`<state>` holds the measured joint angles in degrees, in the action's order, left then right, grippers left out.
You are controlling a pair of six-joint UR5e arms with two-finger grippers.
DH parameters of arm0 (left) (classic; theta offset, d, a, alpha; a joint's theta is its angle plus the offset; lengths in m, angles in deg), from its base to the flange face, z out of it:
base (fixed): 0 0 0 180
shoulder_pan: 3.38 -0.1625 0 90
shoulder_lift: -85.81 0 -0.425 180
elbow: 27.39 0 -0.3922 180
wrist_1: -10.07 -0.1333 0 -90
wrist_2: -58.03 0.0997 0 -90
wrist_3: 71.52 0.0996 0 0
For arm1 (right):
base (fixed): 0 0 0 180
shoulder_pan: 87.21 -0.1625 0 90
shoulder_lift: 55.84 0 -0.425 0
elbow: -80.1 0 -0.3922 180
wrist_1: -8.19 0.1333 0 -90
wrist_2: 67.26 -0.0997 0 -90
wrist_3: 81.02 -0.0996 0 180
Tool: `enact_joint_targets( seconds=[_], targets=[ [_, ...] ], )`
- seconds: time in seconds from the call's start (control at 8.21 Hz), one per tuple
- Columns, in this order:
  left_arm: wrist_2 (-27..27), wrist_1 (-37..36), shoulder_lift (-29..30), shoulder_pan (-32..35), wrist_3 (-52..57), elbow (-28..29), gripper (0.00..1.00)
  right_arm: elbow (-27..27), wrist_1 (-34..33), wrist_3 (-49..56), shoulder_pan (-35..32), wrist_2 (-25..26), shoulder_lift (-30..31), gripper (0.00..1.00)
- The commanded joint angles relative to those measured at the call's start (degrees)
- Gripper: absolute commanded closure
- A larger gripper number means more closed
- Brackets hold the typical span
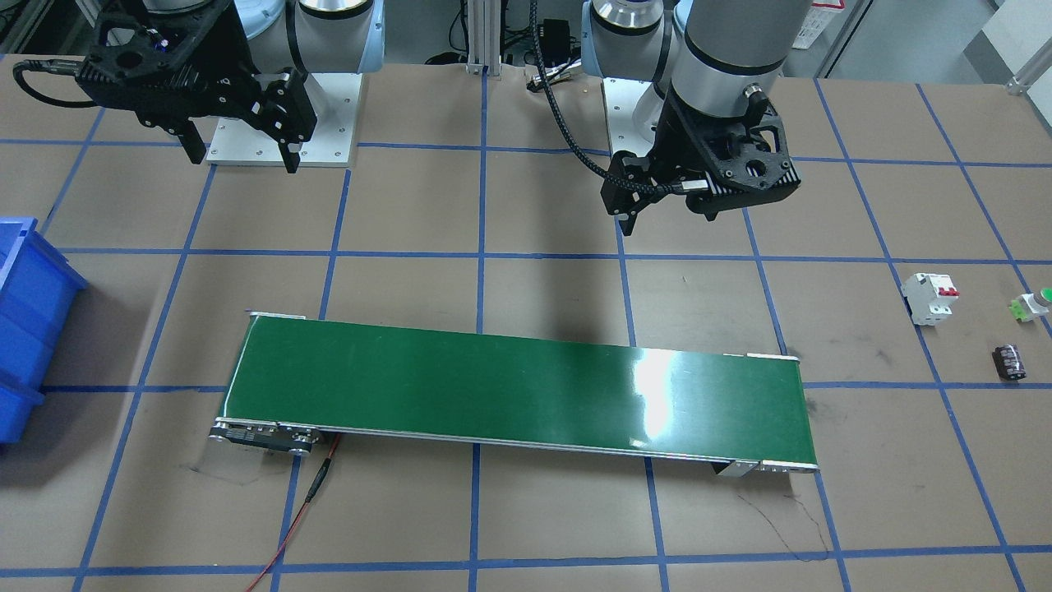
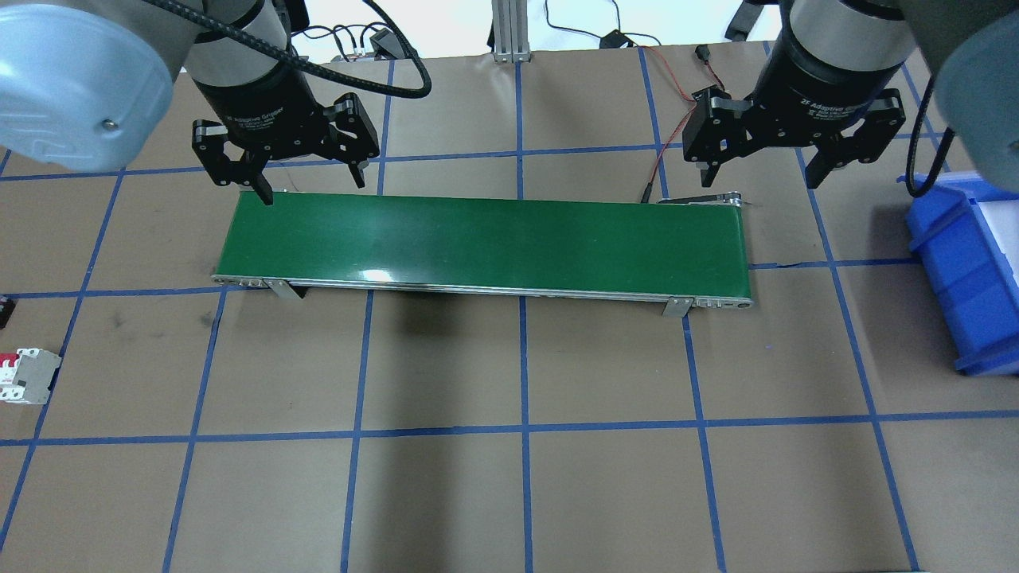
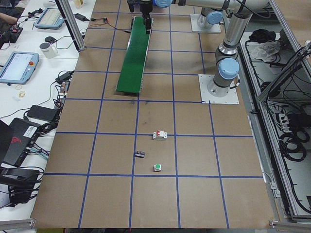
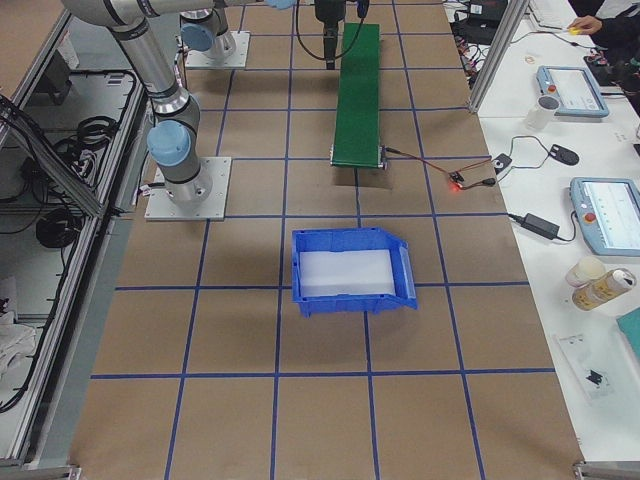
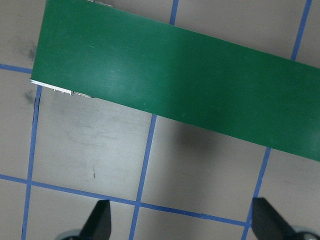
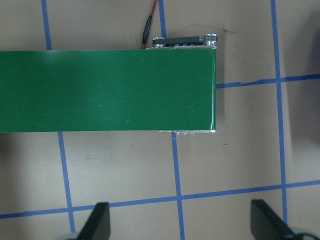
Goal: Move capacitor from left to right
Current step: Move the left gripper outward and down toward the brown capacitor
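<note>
**Left tool (image 2: 313, 187) and right tool (image 2: 764, 179) spread, empty, near the ends of the belt (image 1: 509, 386).**
The capacitor (image 1: 1009, 363) lies on the tabletop (image 1: 534, 526) well beyond the belt's left end, its long axis seemingly crosswise to the belt; the left tool, at that end, is nearer.

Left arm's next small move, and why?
Probably swing the left gripper, open and empty near the conveyor belt's end, outward toward the capacitor. It lies untouched on the table by the circuit breaker, far from that gripper.
</note>
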<state>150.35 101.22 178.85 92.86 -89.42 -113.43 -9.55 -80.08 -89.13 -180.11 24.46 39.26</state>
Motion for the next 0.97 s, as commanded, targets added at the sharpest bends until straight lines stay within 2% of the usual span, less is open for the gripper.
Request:
enact_joint_targets(
  seconds=[0.0,0.49,0.61,0.85],
  targets=[
    [0.13,-0.01,-0.06,0.00,0.14,-0.01,0.00,0.00,-0.06,-0.06,0.00,-0.04,0.00,0.00],
    [0.13,0.25,-0.06,-0.96,0.75,0.60,0.00,0.00,-0.06,-0.06,0.00,-0.04,0.00,0.00],
    [0.13,0.25,-0.06,-2.88,5.37,0.70,0.00,0.00,-0.06,-0.06,0.00,-0.04,0.00,0.00],
    [-0.04,1.04,0.38,-11.03,12.51,0.96,0.00,0.00,-0.06,-0.06,0.00,-0.04,-0.09,0.00]
  ],
)
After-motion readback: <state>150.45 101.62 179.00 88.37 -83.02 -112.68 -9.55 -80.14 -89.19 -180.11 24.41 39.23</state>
